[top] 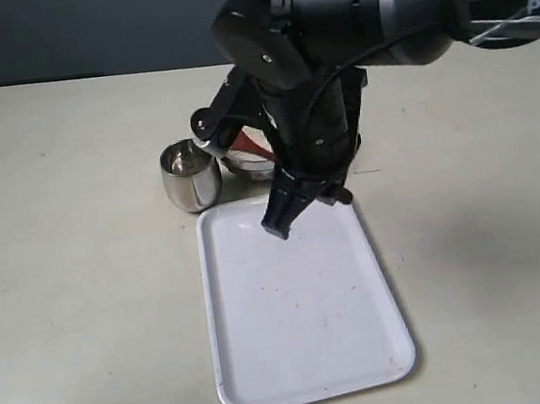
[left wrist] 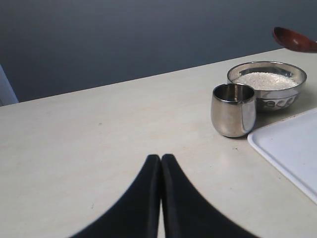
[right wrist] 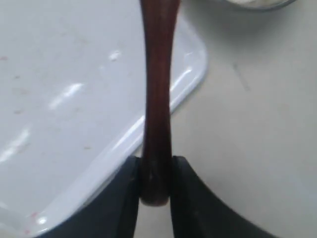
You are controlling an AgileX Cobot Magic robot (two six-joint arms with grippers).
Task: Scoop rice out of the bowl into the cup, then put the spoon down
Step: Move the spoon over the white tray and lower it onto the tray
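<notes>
One spoon (right wrist: 157,89) pinched in R gripper (right wrist: 156,181) over tray (right wrist: 64,89) edge.

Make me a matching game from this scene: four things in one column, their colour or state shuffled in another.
1. bowl
2. cup
3. spoon
4. tray

A. white and flat
B. gripped by the right end effector
C. holds rice
D. small, shiny, beside the bowl

Pairs: 1-C, 2-D, 3-B, 4-A
</notes>
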